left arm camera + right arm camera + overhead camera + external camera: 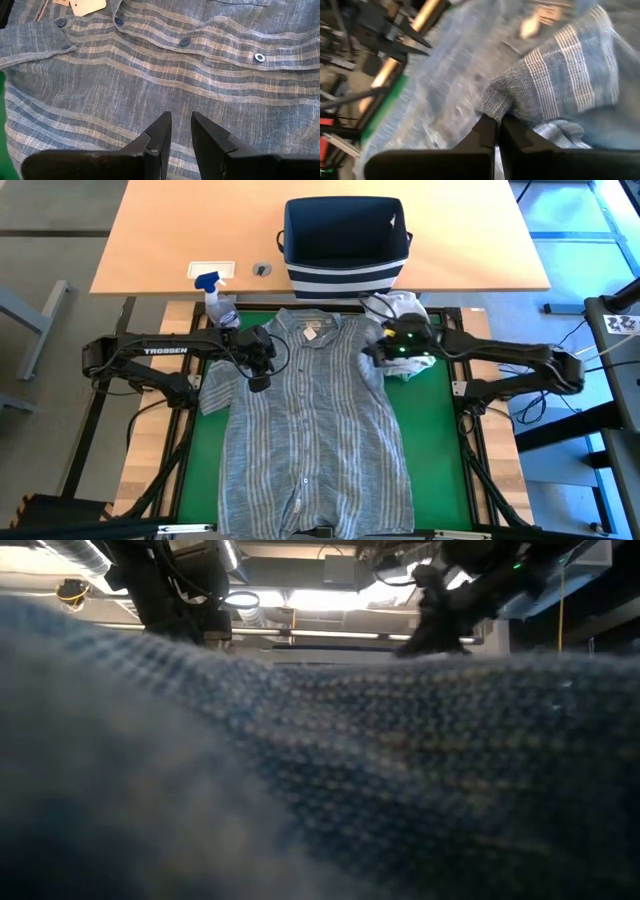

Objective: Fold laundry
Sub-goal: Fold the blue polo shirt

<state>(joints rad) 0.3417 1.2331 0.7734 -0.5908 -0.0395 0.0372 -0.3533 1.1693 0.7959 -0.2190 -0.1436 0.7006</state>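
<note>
On the green mat (205, 430), seen from above, the shirt (310, 430) lies spread flat, front up, collar toward the basket (345, 245) and hem at the near table edge. The left gripper (260, 370) hangs over the shirt's left shoulder, just inside the sleeve. The right gripper (385, 352) sits at the shirt's right shoulder, where the cloth bunches up against a white garment (405, 305) lying just beyond that corner. Bare mat shows in strips along both sides of the shirt, wider on the right; the hem reaches the mat's near edge. A spray bottle (213, 290) stands close to the left sleeve, at the mat's far left corner. The basket stands on the wooden tabletop (170, 230), apart from the collar.

From table height, shirt cloth (320, 770) fills nearly the whole picture, close to the lens. Both arms come down behind its top edge, one at left, one at right; which is which cannot be told there, nor how their fingers stand.

Past the left wrist, the left gripper (181, 132) hovers above the shirt (160, 75) with its fingers a narrow gap apart, nothing between them. The button placket and a paper tag (87, 6) lie farther on; a sliver of mat shows at one edge.

Past the right wrist, the right gripper (498, 131) is pressed together on a raised fold of the shirt (560, 80), the pinched cloth lifted above the flat part. Mat edge and frame rails run alongside, beyond the cloth.
</note>
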